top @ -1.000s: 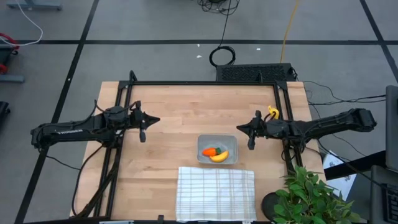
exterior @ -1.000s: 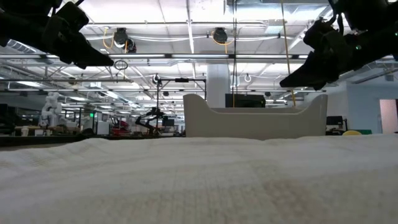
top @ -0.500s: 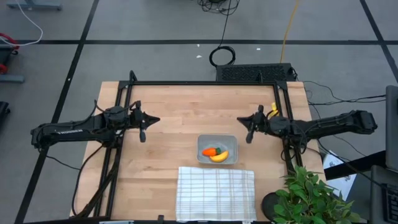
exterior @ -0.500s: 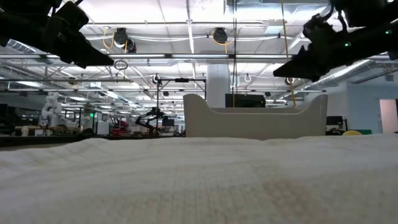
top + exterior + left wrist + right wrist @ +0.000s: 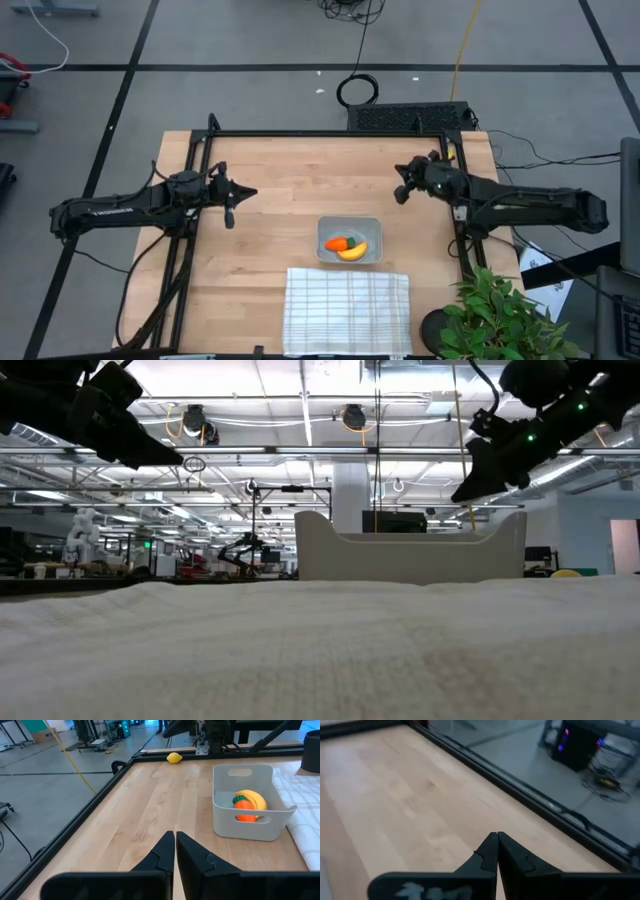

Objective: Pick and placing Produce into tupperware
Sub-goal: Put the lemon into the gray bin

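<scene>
Left gripper (image 5: 231, 205) parked over left half of wooden table (image 5: 290, 190), fingers pressed together, nothing held; same pinched tips in left wrist view (image 5: 175, 851). Tupperware (image 5: 349, 240) at table centre-right, just behind the white grid-striped cloth (image 5: 347, 311), touching or nearly touching its far edge. Inside tupperware: orange carrot (image 5: 338, 243) with green top, curved yellow banana (image 5: 353, 251) against it; both also seen in left wrist view, carrot (image 5: 244, 804) in front of banana (image 5: 252, 797). Small round yellow fruit (image 5: 174, 758) on bare wood by table's far right edge, well apart from tupperware (image 5: 248, 815), close to right arm's base. Right gripper (image 5: 403, 186) raised above right rear part of table, fingers closed tight, empty; tips together in right wrist view (image 5: 496, 851). Potted plant (image 5: 500, 318) at front right corner.
</scene>
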